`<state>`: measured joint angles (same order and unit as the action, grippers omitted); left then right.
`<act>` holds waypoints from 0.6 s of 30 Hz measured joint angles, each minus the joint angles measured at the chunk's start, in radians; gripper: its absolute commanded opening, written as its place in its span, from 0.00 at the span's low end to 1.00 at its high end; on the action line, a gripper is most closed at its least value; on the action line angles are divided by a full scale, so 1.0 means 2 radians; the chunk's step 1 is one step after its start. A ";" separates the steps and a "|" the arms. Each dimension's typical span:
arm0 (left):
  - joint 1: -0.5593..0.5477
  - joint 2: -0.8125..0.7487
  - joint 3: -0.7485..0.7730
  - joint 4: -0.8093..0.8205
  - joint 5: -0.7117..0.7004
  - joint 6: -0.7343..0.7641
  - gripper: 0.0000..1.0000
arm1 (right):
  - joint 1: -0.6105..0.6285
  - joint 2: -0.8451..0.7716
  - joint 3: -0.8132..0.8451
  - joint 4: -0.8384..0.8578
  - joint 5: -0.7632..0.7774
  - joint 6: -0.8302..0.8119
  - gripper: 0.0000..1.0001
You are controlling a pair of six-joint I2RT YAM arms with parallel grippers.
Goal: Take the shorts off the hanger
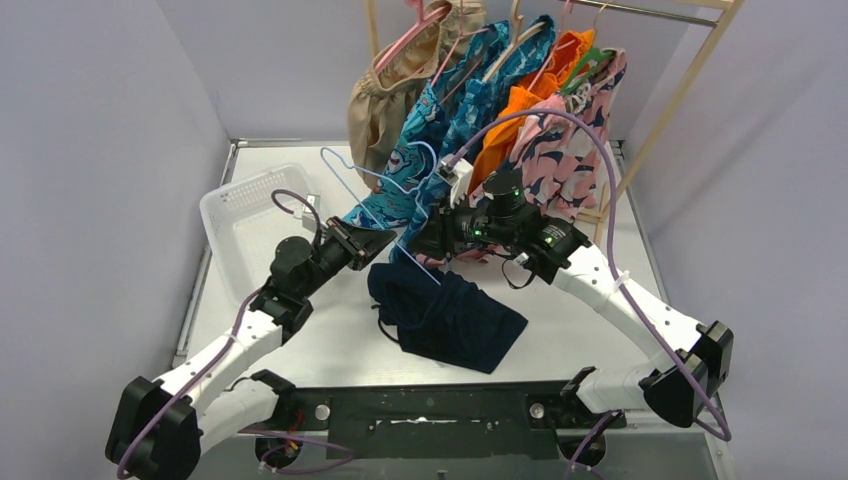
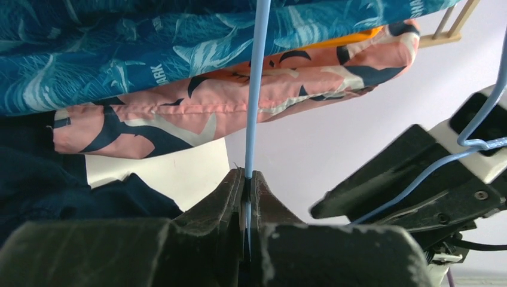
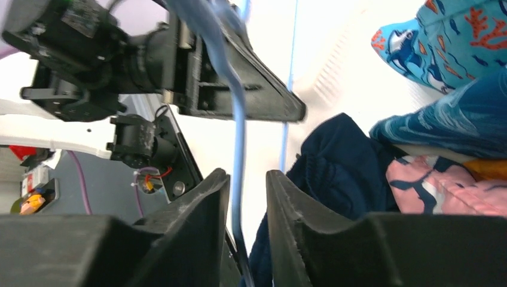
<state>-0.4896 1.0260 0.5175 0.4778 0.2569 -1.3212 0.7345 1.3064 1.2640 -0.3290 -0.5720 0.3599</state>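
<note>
Plain navy shorts (image 1: 447,320) lie crumpled on the table, off the hanger. The light-blue wire hanger (image 1: 372,174) hangs in the air just above them, between my two grippers. My left gripper (image 2: 248,177) is shut on the hanger wire (image 2: 256,89); in the top view it (image 1: 390,239) sits left of the shorts' upper edge. My right gripper (image 3: 246,177) stands slightly open, and the hanger wire (image 3: 238,119) runs through the gap with room on both sides. Seen from above, it (image 1: 419,240) faces the left gripper closely. Navy fabric (image 3: 335,161) lies just beyond the right jaws.
A wooden rack (image 1: 668,110) at the back holds more shorts: tan (image 1: 385,90), turquoise print (image 1: 425,140), dark teal-blue print (image 1: 500,80), orange (image 1: 515,125) and pink shark print (image 1: 575,150). A white basket (image 1: 225,205) stands at the left. Grey walls close both sides.
</note>
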 measured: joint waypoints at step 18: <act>0.094 -0.059 -0.008 -0.058 -0.039 -0.027 0.00 | 0.000 -0.089 -0.099 -0.131 0.148 0.036 0.18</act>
<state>-0.3019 0.9073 0.5007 0.3626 0.1795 -1.3743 0.7349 1.1282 1.0668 -0.5911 -0.2756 0.4324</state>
